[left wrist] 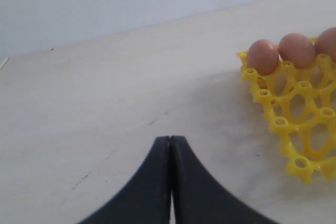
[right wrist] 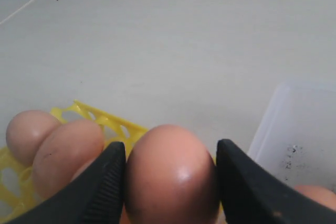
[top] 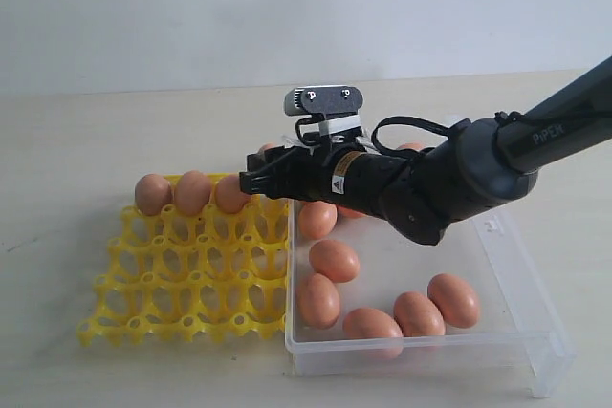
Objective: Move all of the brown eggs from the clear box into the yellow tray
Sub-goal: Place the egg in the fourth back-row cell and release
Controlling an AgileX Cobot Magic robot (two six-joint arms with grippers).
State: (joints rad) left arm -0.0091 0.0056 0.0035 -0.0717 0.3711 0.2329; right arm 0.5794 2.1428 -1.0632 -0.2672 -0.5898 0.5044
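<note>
On the far row of the yellow tray (top: 172,284), three brown eggs (top: 153,194) sit in the three left cups. Right beside them a fourth egg (right wrist: 169,184) is pinched by the right gripper (right wrist: 170,153), both jaws touching its sides, at the fourth cup of that row. Seated or just above the cup: cannot tell. Left gripper (left wrist: 169,142) is closed on nothing, jaws pressed together, over bare tabletop (left wrist: 105,103) near the tray corner.

Progress judged early: three placed, one in the gripper at its cup, the three nearer rows all empty. In the clear box (top: 430,355) six eggs lie in plain sight, loose on its floor, some touching. Probably more left than that: orange patches peek out around the right arm (top: 449,179) at the box's far end, count unclear.

Fourth cup of the far row is hidden behind the gripper and its egg. Left gripper does not show in the exterior view. Right wrist view cuts off the fourth egg's underside and most of the box.
</note>
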